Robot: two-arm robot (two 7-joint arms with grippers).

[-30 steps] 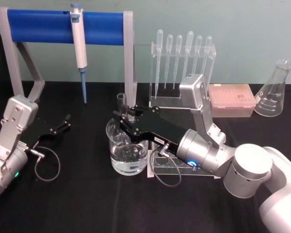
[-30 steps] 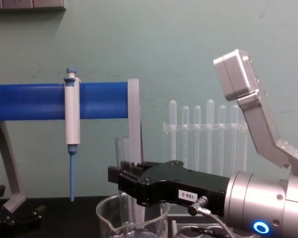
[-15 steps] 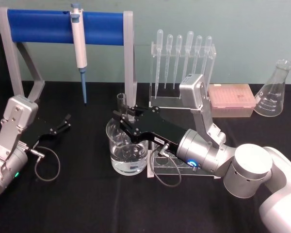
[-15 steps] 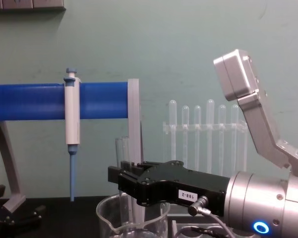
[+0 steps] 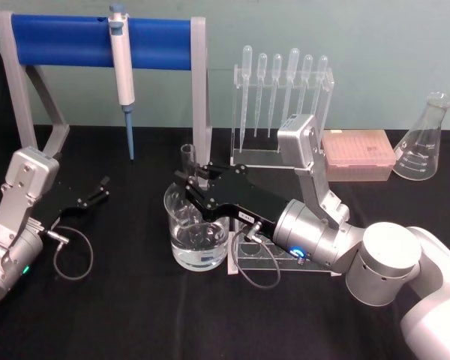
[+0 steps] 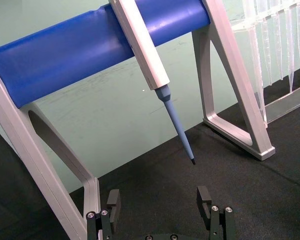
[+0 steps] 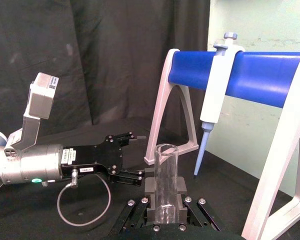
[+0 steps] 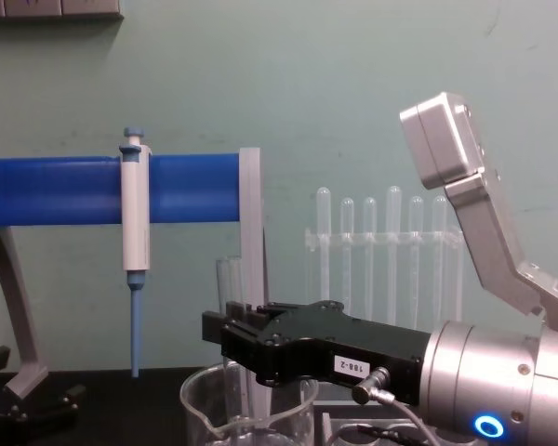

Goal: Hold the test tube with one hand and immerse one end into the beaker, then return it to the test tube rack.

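Test tube point(image 7: 165, 170) stood upright, lower end down in beaker point(image 5: 199, 244), near its 12 o'clock rim. Your right pincer point(image 5: 190, 181) was clamped on it. Left pincer point(image 6: 160, 210) sat agape, empty, well left of beaker. Risk: lifting aslant, you'd knock glass against rim and tip beaker.

Reaches forward and leftward with the right arm, wrist roughly level, right gripper point(image 5: 189, 182) pinched on the upright test tube point(image 7: 165, 182). Holds the left arm low at the left side, left gripper point(image 5: 99, 190) pointing forward, fingers point(image 6: 205, 197) spread apart.
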